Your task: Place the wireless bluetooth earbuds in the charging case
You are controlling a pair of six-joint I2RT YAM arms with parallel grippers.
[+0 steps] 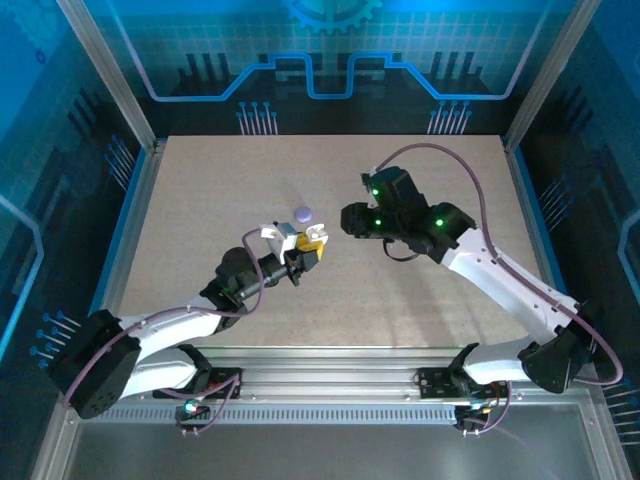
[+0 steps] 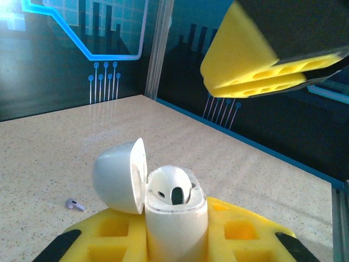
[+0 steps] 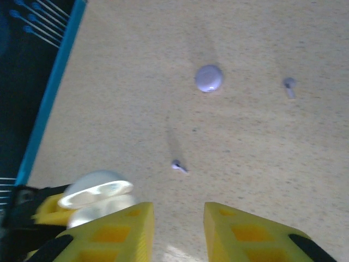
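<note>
Gripped open-lidded in left claw (image 2: 180, 240): charging case (image 2: 174, 210)

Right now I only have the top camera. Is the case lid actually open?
Observer: Yes. The left wrist view shows the charging case with its lid swung open to one side.
Operator: I can't pick out the earbuds. Where are they?
Observer: Both lie loose on the table, well apart. The near earbud is closer to the case, and the far earbud lies beside a round lavender piece.
Operator: Is the right arm carrying anything?
Observer: No. The right gripper is open, with bare table showing between its fingers.
</note>
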